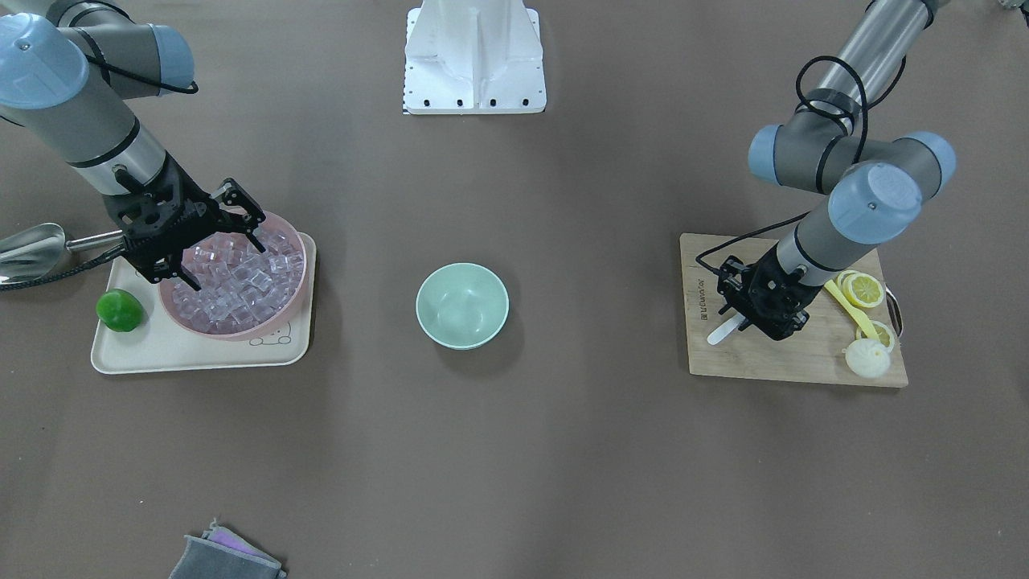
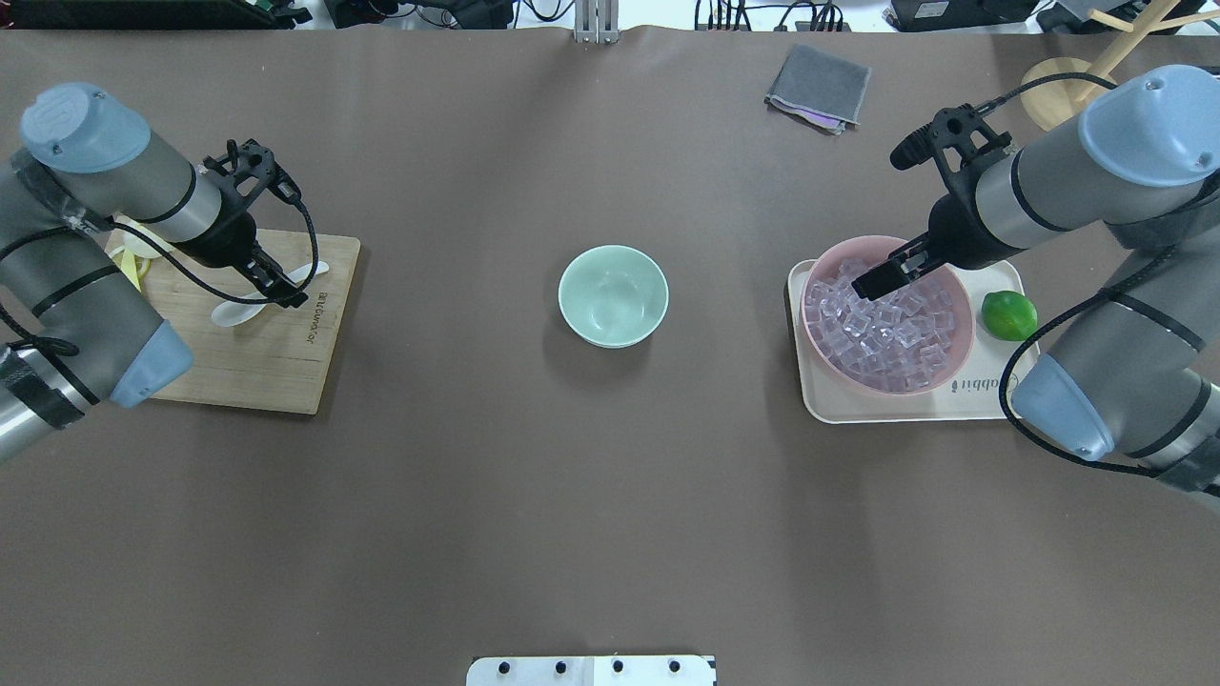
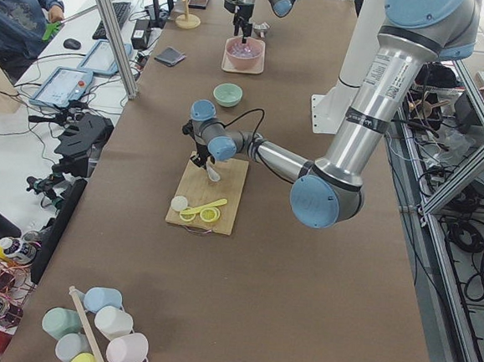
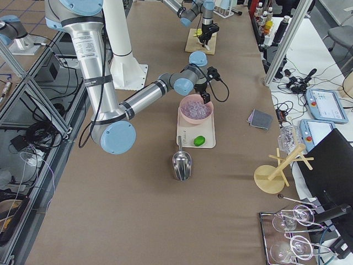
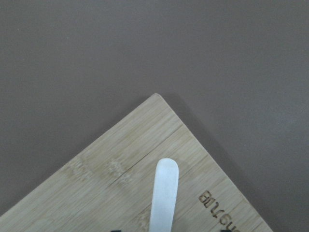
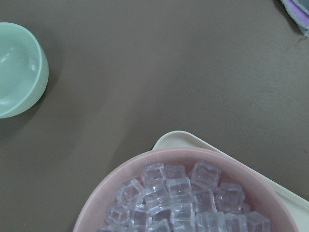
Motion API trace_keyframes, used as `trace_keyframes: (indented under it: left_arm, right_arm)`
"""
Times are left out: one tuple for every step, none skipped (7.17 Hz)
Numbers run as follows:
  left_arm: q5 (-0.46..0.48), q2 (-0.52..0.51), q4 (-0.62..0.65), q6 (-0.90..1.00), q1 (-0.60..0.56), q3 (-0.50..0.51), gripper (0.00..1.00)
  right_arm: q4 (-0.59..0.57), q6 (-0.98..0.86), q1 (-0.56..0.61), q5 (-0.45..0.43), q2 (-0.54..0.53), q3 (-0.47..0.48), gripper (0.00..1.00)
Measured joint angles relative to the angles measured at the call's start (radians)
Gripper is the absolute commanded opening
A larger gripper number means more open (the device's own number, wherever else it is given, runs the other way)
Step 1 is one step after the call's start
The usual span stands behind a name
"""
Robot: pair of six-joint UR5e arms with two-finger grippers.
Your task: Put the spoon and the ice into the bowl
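The white spoon (image 2: 233, 312) lies on a wooden cutting board (image 2: 248, 372); its handle shows in the left wrist view (image 5: 164, 193). My left gripper (image 2: 276, 286) is low over the handle (image 1: 722, 331), open, with a fingertip on each side. The mint-green bowl (image 2: 613, 295) stands empty at the table's middle (image 1: 462, 305). The ice (image 2: 886, 333) is a heap of clear cubes in a pink bowl (image 2: 963, 324), also in the right wrist view (image 6: 183, 203). My right gripper (image 1: 225, 261) is open wide just above the cubes and holds nothing.
The pink bowl stands on a cream tray (image 1: 161, 346) with a green lime (image 1: 120, 310). A steel scoop (image 1: 28, 251) lies beside the tray. Lemon slices (image 1: 867, 289) and a yellow utensil (image 1: 852, 310) lie on the board. A grey cloth (image 2: 818, 88) lies at the far side.
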Motion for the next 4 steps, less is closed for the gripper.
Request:
trace_keyframes:
  left_arm:
    - [-0.002, -0.004, -0.001, -0.001, 0.0, 0.002, 0.0]
    - [-0.007, -0.022, 0.002, -0.01, 0.001, -0.001, 0.0]
    - [-0.01, -0.067, 0.008, -0.059, 0.002, -0.003, 0.0]
    - [-0.013, -0.129, 0.011, -0.146, 0.01, -0.002, 0.0]
  right_arm:
    - [0.0, 0.001, 0.0, 0.0, 0.002, -0.002, 0.95]
    - [0.0, 0.001, -0.001, 0.0, 0.002, -0.003, 0.95]
    - [0.0, 0.001, -0.003, -0.001, 0.001, -0.004, 0.93]
    - [0.0, 0.001, -0.008, -0.004, 0.0, -0.009, 0.9]
